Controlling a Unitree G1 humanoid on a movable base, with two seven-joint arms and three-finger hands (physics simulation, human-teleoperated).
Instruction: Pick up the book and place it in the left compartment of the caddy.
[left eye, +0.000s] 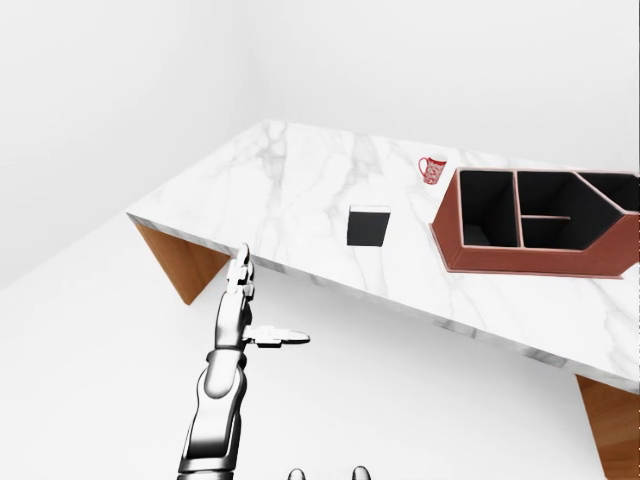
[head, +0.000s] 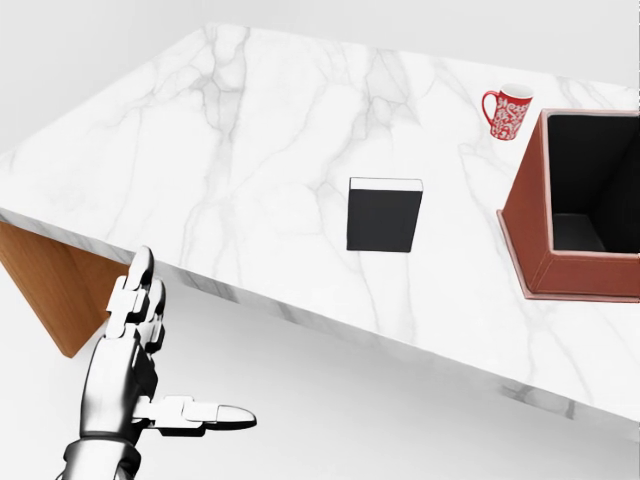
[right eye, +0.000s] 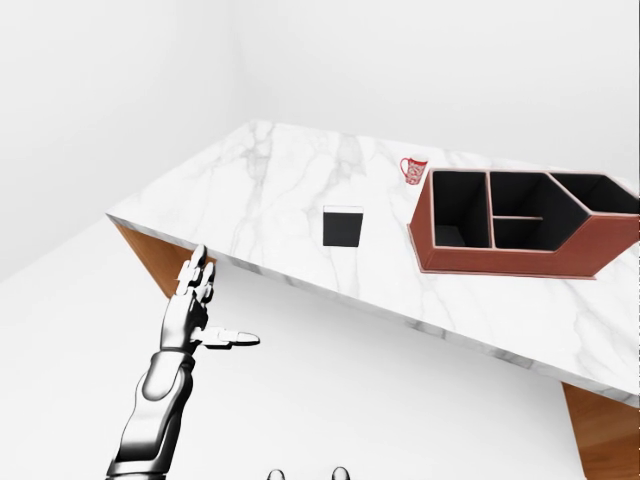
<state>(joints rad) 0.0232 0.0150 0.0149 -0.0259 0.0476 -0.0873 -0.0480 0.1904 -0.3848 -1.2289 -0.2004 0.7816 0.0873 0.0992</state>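
Reaching up from below the counter's (head: 250, 120) near edge, the left hand (head: 135, 350) is released: fingers straight and together, thumb stuck out sideways, nothing in it. It hangs over the floor, short of the marble top and touching nothing. The right hand is not in view.

Up and to the right of the hand, well apart from it, the book (head: 383, 215) stands upright on the counter, dark cover facing me with a pale strip along its top. Farther right sits the caddy (left eye: 545, 255), its left compartment (left eye: 487, 208) nearest the book and looking vacant. A mug (head: 507, 110) stands beyond the caddy's left corner.

The risks, as I judge them: an upright book can tip, so a grab from above may knock it over; and the arm, starting this low, could clip the counter's edge while rising.
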